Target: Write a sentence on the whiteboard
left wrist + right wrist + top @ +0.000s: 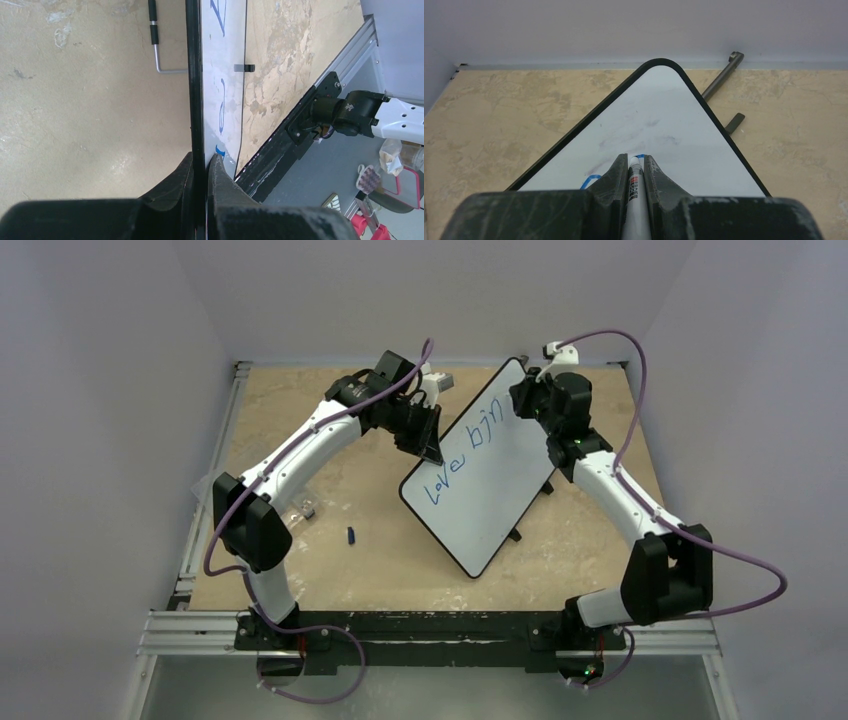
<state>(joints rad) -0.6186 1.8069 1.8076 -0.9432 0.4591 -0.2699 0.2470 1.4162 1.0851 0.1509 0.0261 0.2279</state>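
The left gripper (pixel 432 446) is shut on the near long edge of the whiteboard (pixel 490 495). In the left wrist view its two fingers (pixel 220 172) pinch the black rim between them. This looks meant to brace the board so it cannot slide or swing under the pen. The board stretches straight ahead of that gripper, seen almost edge-on. The right gripper (pixel 528 400) is clamped around a marker (pixel 634 192) that runs down the slot between its fingers. The tip pokes out in front and meets the white surface just ahead, with the board's far rounded corner beyond it. Holding the pen along the gripper's own axis lets the wrist steer each stroke directly. By count there is one board, one marker and two arms, each with a single job. The sentence (pixel 452 475) shows two blue groups of writing. "Love" sits beside the left gripper, and a second, unfinished word starting "bjn" leads up to the right gripper's tip, so I judge the task less than half done. One small blue piece (pixel 352 535), probably the marker's cap, lies on the table (pixel 330 570) well behind the left gripper, apart from the board.
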